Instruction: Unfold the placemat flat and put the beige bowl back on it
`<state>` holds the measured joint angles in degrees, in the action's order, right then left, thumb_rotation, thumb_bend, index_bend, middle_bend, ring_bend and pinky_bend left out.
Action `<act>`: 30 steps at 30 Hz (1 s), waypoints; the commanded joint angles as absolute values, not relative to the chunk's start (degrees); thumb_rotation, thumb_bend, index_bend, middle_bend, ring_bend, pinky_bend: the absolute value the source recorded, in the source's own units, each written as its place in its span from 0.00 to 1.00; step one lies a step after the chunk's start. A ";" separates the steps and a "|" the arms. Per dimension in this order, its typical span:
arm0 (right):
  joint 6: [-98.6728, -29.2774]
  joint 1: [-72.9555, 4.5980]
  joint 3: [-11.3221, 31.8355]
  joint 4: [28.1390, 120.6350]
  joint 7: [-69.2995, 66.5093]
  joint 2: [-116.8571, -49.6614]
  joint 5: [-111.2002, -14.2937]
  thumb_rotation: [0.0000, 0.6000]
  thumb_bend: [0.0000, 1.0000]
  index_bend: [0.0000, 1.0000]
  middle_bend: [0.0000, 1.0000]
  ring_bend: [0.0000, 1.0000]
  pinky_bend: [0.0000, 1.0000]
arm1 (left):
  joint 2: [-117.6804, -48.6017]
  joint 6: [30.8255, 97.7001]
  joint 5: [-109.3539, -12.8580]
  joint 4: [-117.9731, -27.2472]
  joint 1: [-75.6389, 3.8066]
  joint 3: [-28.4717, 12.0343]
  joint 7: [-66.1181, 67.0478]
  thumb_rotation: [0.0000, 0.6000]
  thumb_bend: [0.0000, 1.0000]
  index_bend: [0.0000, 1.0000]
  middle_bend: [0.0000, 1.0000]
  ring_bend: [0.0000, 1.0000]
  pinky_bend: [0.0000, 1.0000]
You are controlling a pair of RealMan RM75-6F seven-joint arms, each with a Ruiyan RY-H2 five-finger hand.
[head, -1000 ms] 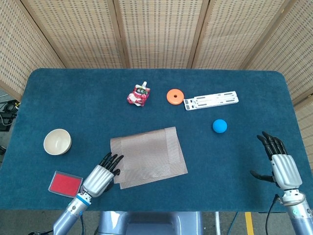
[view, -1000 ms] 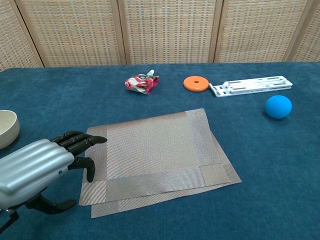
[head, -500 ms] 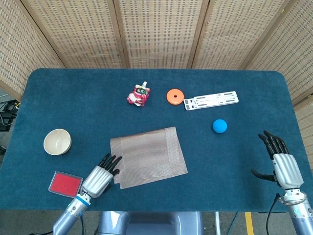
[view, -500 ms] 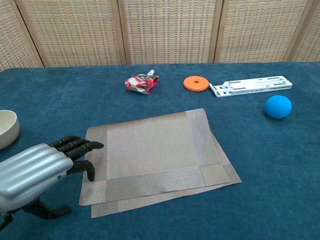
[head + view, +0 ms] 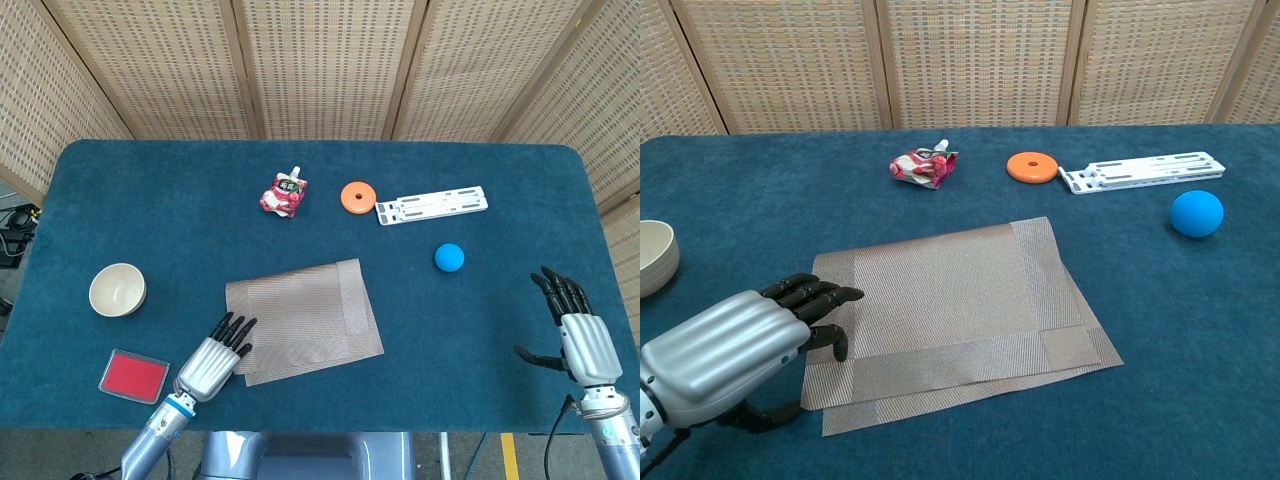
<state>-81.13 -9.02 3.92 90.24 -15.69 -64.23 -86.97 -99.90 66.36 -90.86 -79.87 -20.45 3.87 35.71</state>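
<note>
The brown woven placemat (image 5: 303, 320) (image 5: 960, 305) lies folded in two on the blue table, its lower layer showing along the front and right edges. The beige bowl (image 5: 117, 290) (image 5: 653, 257) stands upright off the mat, to its left. My left hand (image 5: 214, 360) (image 5: 732, 346) is at the mat's front-left corner, fingers spread and reaching over the edge, holding nothing. My right hand (image 5: 581, 338) hovers open at the table's right front, far from the mat.
A red flat case (image 5: 133, 375) lies near the front-left edge. At the back are a crumpled snack pouch (image 5: 284, 193), an orange disc (image 5: 357, 196) and a white plastic strip (image 5: 431, 205). A blue ball (image 5: 449, 257) sits right of the mat.
My left hand drew back slightly, then shifted right so its fingertips lie over the mat's front-left corner. My right hand stayed almost still. The mat and bowl have not moved.
</note>
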 commanded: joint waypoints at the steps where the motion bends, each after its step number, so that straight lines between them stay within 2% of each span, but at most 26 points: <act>1: -81.12 -9.01 3.96 90.20 -15.80 -64.22 -86.89 1.00 0.07 0.06 0.00 0.00 0.00 | -101.37 67.41 -91.42 -78.56 -20.45 3.55 35.71 1.00 0.24 0.33 0.00 0.00 0.00; 11: -80.99 -9.02 3.93 90.28 -15.89 -64.13 -86.94 1.00 0.07 0.06 0.00 0.00 0.00 | -103.70 72.11 -95.82 -74.54 -20.20 4.50 30.85 1.00 0.37 0.36 0.00 0.00 0.00; 21: -80.83 -9.00 3.98 90.43 -16.30 -63.97 -86.74 1.00 0.07 0.06 0.00 0.00 0.00 | -103.48 70.41 -93.47 -74.65 -20.42 3.45 30.92 1.00 0.37 0.40 0.00 0.00 0.00; 27: -80.72 -9.01 4.00 90.51 -16.65 -63.81 -86.69 1.00 0.07 0.06 0.00 0.00 0.00 | -103.91 69.77 -92.90 -74.37 -20.84 3.03 30.95 1.00 0.38 0.56 0.00 0.00 0.00; 30: -80.79 -8.97 4.07 90.54 -16.99 -63.63 -86.65 1.00 0.07 0.06 0.00 0.00 0.00 | -104.10 69.50 -92.72 -74.25 -20.95 3.09 31.01 1.00 0.40 0.60 0.00 0.00 0.00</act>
